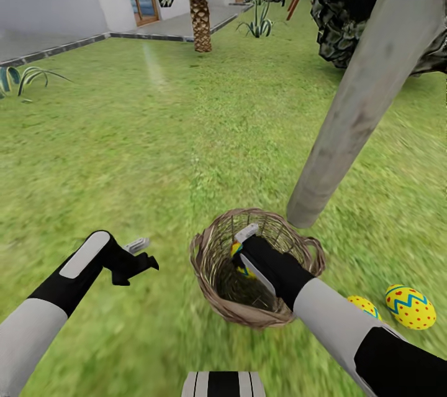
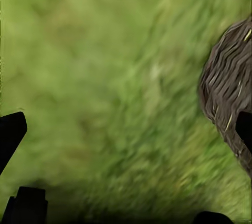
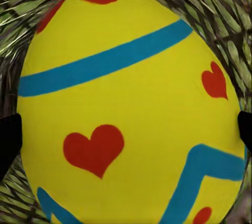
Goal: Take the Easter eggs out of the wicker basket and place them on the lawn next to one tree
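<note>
The wicker basket (image 1: 208,273) stands on the lawn (image 1: 155,136) at the foot of a tree (image 1: 360,105) with a pale grey trunk. My right gripper (image 1: 245,254) reaches down into the basket, shut on a yellow Easter egg (image 1: 236,250) with blue bands and red hearts. In the right wrist view that egg (image 3: 131,103) sits between the two fingertips, with wicker behind it. Two more Easter eggs (image 1: 410,307) (image 1: 364,305) lie on the grass right of the basket, near the trunk. My left gripper (image 1: 144,254) hovers open over grass left of the basket (image 2: 231,92).
A palm (image 1: 200,5) with a scaly trunk stands far ahead by a grey paved path (image 1: 56,46) and the white house. Dark foliage (image 1: 338,18) hangs at the upper right. Open grass stretches ahead and to the left.
</note>
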Robot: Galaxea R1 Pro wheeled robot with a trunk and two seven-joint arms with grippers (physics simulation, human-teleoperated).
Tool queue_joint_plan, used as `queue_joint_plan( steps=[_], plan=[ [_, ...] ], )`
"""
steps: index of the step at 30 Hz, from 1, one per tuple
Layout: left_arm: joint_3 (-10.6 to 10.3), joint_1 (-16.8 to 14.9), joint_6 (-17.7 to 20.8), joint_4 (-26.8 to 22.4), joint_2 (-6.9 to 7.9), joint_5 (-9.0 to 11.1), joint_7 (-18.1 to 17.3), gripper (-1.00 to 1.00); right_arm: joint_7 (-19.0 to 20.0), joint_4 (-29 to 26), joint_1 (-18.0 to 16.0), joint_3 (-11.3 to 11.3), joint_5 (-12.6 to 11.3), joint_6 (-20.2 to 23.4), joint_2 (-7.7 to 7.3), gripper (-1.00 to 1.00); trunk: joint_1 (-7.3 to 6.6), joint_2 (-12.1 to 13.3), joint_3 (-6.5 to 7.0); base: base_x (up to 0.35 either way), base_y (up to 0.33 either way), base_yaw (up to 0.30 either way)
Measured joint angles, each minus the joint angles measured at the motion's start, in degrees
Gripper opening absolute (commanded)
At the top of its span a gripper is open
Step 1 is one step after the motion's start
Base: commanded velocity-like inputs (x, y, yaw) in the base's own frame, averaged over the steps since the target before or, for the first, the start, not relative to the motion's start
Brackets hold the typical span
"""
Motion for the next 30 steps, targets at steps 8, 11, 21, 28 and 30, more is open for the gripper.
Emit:
queue_joint_plan(
  steps=[8, 11, 21, 28, 30],
  plan=[
    [-0.03, -0.03, -0.40, 1.21, -0.47, -0.17, 0.06, 1.00, 0.03, -4.25, 0.00, -2.06, 0.06, 6.21, -2.49, -1.00, -0.21, 0.11, 1.77, 0.000, 0.000, 0.000],
    [-0.08, -0.02, -0.45, 1.14, -0.71, -0.24, 0.07, 1.00, 0.03, -4.90, 0.00, -2.05, -0.01, 6.34, -2.80, -1.00, -0.29, 0.15, 2.44, 0.000, 0.000, 0.000],
    [-0.18, 0.01, -0.46, 1.19, -0.74, -0.30, 0.09, 1.00, 0.22, -19.29, 0.56, -3.07, -5.51, 6.80, -8.33, -1.00, -0.54, 0.28, 4.66, 0.000, 0.000, 0.000],
    [-0.18, -0.01, -0.46, 1.19, -0.74, -0.30, 0.06, 1.00, 0.23, -26.23, 0.62, -3.13, -15.68, 7.02, -16.52, -1.00, -0.72, 0.37, 6.21, 0.000, 0.000, 0.000],
    [-0.19, -0.01, -0.49, 1.24, -0.75, -0.31, 0.05, 1.00, 0.82, -27.81, 0.66, -3.13, -20.65, 6.76, -18.76, -1.00, -0.77, 0.40, 6.65, 0.000, 0.000, 0.000]
  ],
)
